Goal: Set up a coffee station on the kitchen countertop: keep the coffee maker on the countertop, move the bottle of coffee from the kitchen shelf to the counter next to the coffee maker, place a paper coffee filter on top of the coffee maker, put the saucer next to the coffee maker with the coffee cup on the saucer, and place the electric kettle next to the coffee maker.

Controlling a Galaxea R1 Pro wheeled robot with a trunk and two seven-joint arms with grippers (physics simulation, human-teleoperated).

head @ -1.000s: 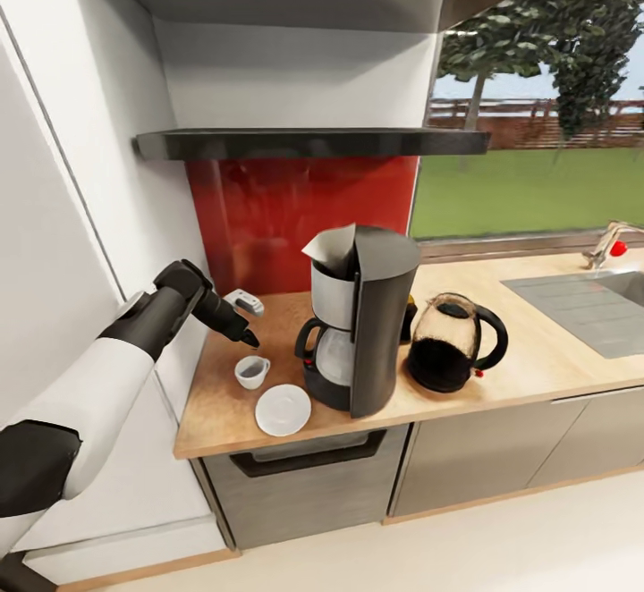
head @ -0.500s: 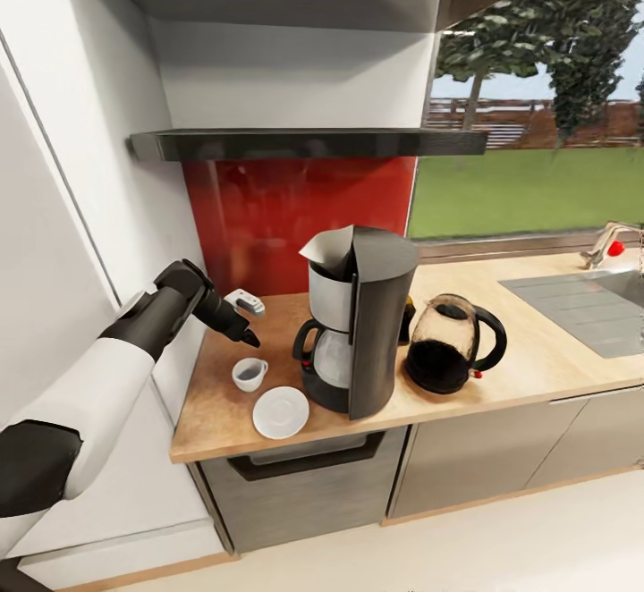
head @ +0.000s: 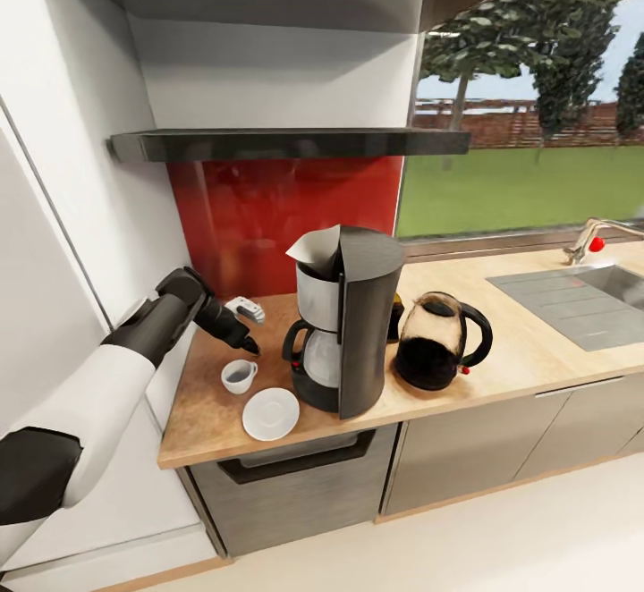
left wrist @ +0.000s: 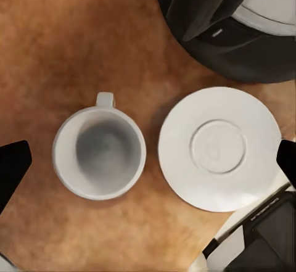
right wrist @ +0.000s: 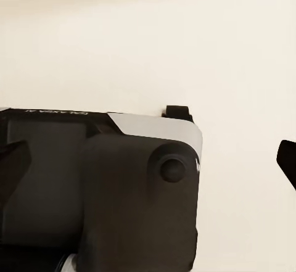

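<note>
Near the table's front-left corner, coffee cup upright beside saucer, not yet on it.
Cup looks small, rigid, smooth and breakable; best pinched across the rim or by its handle, judged light. Left tool hangs above it, fingers spread wide, holding nothing. Coffee maker stands just beside the saucer, kettle beyond. Right tool: cannot tell.
</note>
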